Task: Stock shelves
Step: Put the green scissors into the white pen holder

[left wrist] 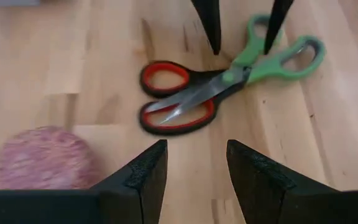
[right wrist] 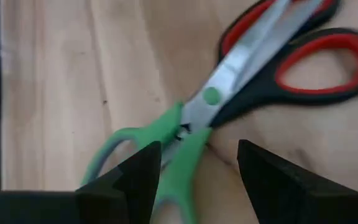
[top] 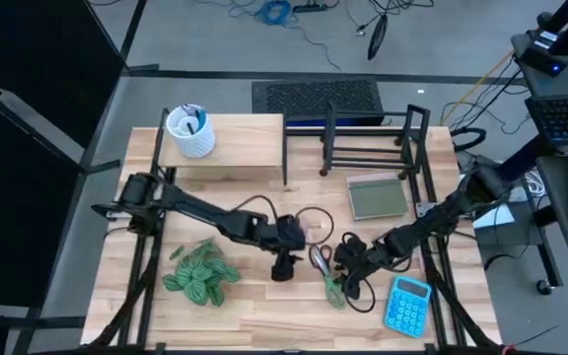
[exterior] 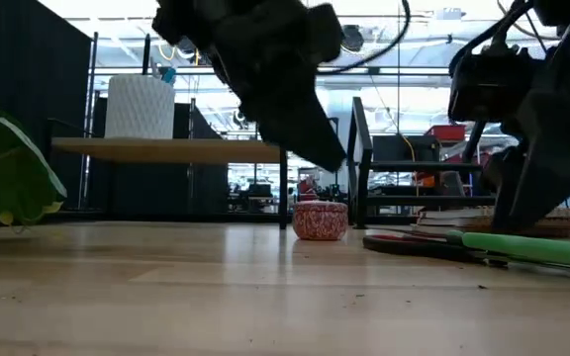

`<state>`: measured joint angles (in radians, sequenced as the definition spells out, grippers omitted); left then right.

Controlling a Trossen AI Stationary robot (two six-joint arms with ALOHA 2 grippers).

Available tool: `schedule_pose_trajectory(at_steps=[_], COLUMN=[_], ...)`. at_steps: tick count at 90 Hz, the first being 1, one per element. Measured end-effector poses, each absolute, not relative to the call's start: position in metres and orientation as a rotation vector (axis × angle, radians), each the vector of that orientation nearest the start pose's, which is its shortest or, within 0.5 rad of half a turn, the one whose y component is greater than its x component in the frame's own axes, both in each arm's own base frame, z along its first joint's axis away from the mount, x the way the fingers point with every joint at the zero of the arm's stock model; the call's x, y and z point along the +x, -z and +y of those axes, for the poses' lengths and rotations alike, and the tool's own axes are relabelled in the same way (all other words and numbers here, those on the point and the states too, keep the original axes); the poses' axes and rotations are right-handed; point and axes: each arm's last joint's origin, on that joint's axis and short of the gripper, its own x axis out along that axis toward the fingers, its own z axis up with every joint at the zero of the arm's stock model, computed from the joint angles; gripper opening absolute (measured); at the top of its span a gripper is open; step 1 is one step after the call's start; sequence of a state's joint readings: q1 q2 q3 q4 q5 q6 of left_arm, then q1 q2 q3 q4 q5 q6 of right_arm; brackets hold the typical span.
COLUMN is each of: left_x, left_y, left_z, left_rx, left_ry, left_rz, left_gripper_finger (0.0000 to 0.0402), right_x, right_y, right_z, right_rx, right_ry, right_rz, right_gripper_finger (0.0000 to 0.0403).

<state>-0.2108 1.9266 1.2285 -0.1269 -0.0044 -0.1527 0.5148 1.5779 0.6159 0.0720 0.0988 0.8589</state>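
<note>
The pale-wood riser shelf [top: 227,148] stands at the far left of the table [top: 264,306], a flat plank top on thin dark legs, its long side running along the table's far edge. On its left end sits a white, ribbed cylindrical holder [top: 190,132] with a blue-tipped item poking out. Just to its right stands the black wire rack [top: 368,146], made of slim metal bars with upright dividers, lined up along the same far edge. No writing can be read on either unit.

In front of the rack lies a flat grey-green rectangular pad [top: 377,197]. Nearer the middle of the butcher-block tabletop, two pairs of scissors lie crossed: the red-and-black-handled scissors [left wrist: 178,99] and the green-handled scissors [left wrist: 272,53], blades overlapping. A small round pinkish speckled tin [exterior: 320,220] sits just beside them.

The left gripper [left wrist: 194,171] hovers over the bare wood between the tin and the red handles, fingers apart, holding nothing. The right gripper [right wrist: 197,180] hangs directly above the green handles, its fingers spread to either side of them, not gripping.

A leafy green plant [top: 201,273] lies at the near left, a blue calculator [top: 408,305] at the near right.
</note>
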Motion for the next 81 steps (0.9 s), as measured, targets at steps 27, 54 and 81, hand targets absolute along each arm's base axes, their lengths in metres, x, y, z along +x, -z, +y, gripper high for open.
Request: schedule_pose_trajectory(at_steps=[27,54,81], left_x=[0.411,0.428,0.442], left_y=[-0.134,-0.101,-0.095], left_z=[-0.119,-0.132,-0.137], left_rx=[-0.046,-0.067,-0.066], left_ry=[0.214,0.247,0.242], left_rz=[0.703,0.55,0.533], left_gripper_finger=[0.0152,0.0152,0.0152], right_x=[0.244,0.244,0.248], right_y=[-0.112,-0.109,-0.112], right_z=[0.141,0.143,0.145], right_rx=[0.574,0.568,0.617], right_ry=[0.015,0.049,0.027], right_rz=[0.921,0.894,0.831], right_gripper_finger=[0.0196,0.0196,0.0196])
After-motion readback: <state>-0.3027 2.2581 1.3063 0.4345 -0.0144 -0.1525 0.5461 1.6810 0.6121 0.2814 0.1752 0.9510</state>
